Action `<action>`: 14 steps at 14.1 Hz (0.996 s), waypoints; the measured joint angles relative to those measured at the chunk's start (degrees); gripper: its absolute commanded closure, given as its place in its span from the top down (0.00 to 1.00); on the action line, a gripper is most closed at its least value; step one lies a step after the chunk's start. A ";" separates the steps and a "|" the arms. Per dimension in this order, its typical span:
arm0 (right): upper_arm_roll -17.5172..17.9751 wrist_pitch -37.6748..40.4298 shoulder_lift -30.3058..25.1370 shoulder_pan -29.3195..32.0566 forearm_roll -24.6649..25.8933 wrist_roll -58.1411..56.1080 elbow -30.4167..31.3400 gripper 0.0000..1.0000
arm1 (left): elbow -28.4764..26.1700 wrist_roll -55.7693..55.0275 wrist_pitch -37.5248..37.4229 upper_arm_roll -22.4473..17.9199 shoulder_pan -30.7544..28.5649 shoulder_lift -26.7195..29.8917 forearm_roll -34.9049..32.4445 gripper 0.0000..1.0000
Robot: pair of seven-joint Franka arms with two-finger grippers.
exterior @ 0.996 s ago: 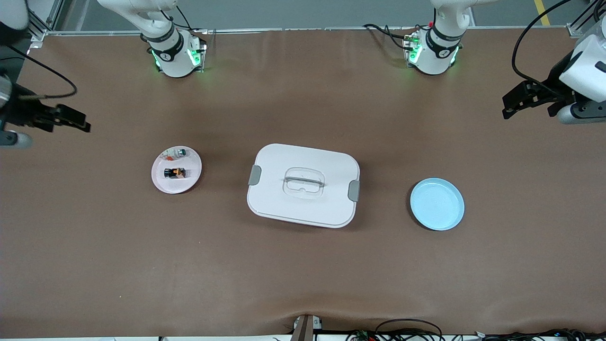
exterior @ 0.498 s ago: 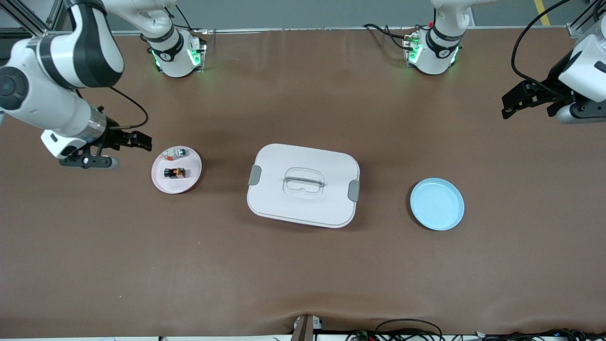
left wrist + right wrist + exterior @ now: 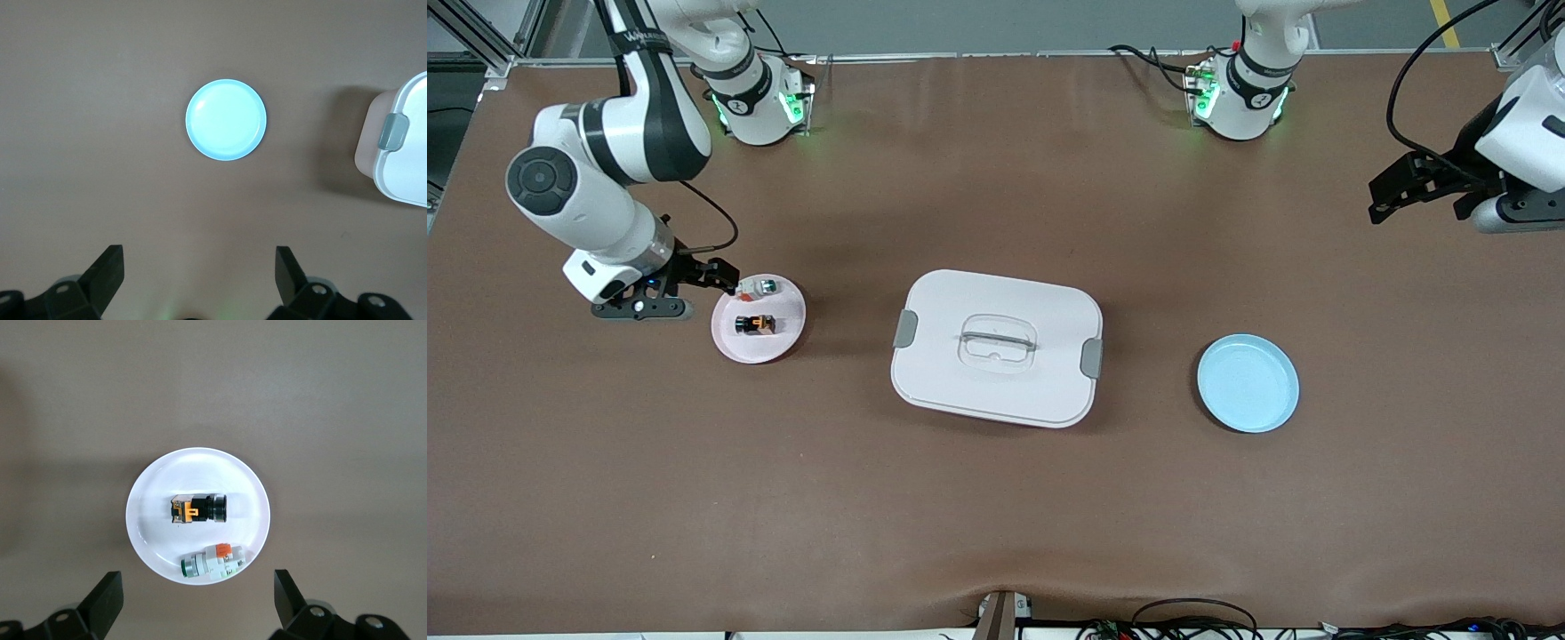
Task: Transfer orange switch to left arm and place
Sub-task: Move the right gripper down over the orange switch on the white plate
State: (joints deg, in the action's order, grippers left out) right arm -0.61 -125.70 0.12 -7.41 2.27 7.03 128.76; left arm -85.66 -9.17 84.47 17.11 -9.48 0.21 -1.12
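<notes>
Tiny black orange switch lies on the pale pink round plate, beside a silver-green part. Right gripper hovers by the plate's rim, jaws wide, likely lining up a pick. Left gripper waits wide open above the table near the light blue plate, with the big white latched box between the plates, probably the obstacle to carry around.

white box, pale blue plate, pinkish-white plate, brown table

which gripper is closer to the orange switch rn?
Right. The right gripper hangs open at the edge of the pink plate where the orange switch lies. The left gripper waits open at the left arm's end of the table.
</notes>
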 measured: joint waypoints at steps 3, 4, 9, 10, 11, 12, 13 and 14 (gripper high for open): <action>-0.08 -4.36 2.80 0.00 0.93 0.00 1.66 1.00 | -0.14 0.00 0.29 0.00 -0.01 0.00 0.00 1.00; -0.15 -5.43 3.98 0.01 1.42 0.00 1.73 1.00 | -0.16 0.00 0.41 0.00 -0.02 0.00 0.00 1.00; -0.19 -9.58 8.26 0.01 3.40 0.00 1.74 1.00 | -0.24 0.00 0.59 -0.14 -0.22 0.00 0.00 1.00; -0.19 -10.28 8.92 0.01 3.50 0.00 1.74 1.00 | -0.24 0.00 0.71 -0.19 -0.32 -0.01 0.00 1.00; -0.20 -11.24 9.65 0.01 3.54 0.00 1.81 1.00 | -0.24 0.00 0.92 -0.25 -0.36 -0.03 0.00 1.00; -0.20 -12.75 10.44 0.01 3.57 0.00 2.14 1.00 | -0.24 0.00 1.40 -0.27 -0.40 -0.13 0.00 1.00; -0.22 -14.64 11.26 0.01 3.58 0.00 2.76 1.00 | -0.24 0.00 2.14 -0.30 -0.42 -0.33 0.00 1.00; -0.25 -16.61 12.15 0.01 3.59 0.00 3.51 1.00 | -0.25 -0.02 2.66 -0.32 -0.43 -0.57 0.00 1.00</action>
State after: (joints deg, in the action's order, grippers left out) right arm -0.86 -142.30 12.27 -7.40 5.86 7.02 132.28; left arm -85.91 -9.19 87.12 16.79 -9.91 -0.36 -1.12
